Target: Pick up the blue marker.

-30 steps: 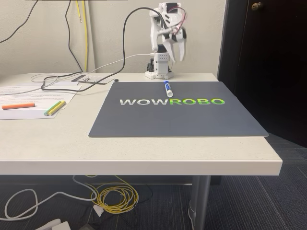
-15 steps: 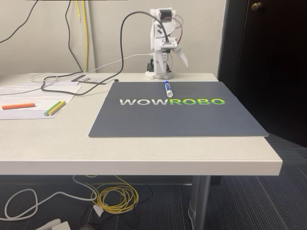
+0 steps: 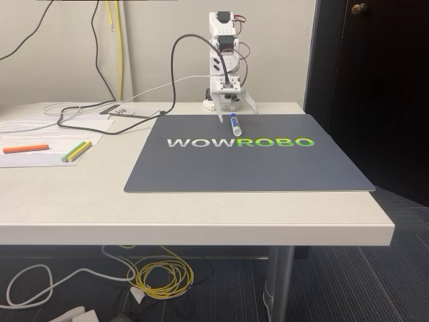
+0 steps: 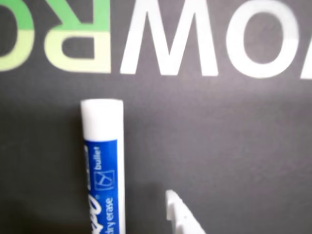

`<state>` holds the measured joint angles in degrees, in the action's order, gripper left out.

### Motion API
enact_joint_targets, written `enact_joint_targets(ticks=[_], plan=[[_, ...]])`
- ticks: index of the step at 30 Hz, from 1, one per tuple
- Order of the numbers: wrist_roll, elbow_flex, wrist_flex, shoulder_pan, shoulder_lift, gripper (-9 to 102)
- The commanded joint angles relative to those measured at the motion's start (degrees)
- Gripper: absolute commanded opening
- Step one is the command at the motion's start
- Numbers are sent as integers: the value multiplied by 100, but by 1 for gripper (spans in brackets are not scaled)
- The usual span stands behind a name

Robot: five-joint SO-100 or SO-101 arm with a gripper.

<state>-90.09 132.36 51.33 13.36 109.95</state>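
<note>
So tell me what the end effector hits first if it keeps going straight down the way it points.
Most likely the dark WOWROBO mat. The end effector points down with its jaws spread either side of the blue marker. In the wrist view the marker lies beside a fingertip, though depth is unclear.

Blue marker [image 3: 234, 125] [image 4: 103, 165]: white barrel, blue label, lying flat.
</note>
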Motion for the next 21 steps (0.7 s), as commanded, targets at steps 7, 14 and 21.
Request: enact_joint_targets(ticks=[7,14,21], plan=[[18,580,-589,62,290,47],[18,1072,-1107,132,422,44],[-237,1503,-1301,70,1055,38]])
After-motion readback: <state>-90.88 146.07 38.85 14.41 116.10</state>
